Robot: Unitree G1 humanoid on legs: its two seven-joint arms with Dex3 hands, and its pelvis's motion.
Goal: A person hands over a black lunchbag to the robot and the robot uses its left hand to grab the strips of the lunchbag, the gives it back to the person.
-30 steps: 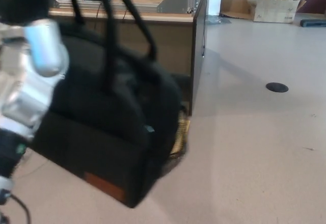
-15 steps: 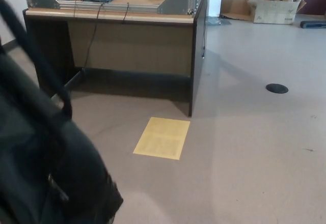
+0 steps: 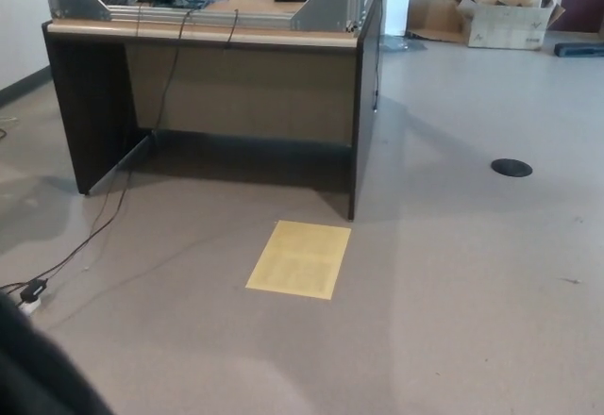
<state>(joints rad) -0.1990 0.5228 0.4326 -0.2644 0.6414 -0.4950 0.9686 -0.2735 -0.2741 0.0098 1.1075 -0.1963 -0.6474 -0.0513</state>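
Observation:
Only a blurred black mass (image 3: 38, 377) shows in the bottom left corner of the head view; it looks like an edge of the black lunchbag. Its straps are out of the picture. Neither of my hands nor any arm appears, and no person is visible.
A dark desk (image 3: 236, 85) with a metal frame and cables on top stands ahead to the left. A yellow sheet (image 3: 299, 258) lies on the floor before it. Cables (image 3: 85, 236) trail across the floor at left. A black floor disc (image 3: 511, 167) and a cardboard box (image 3: 505, 17) are at right.
The black lunchbag has swung down and to the left, from filling the left half to a sliver in the corner. My silver left arm, seen one second ago, has left the picture.

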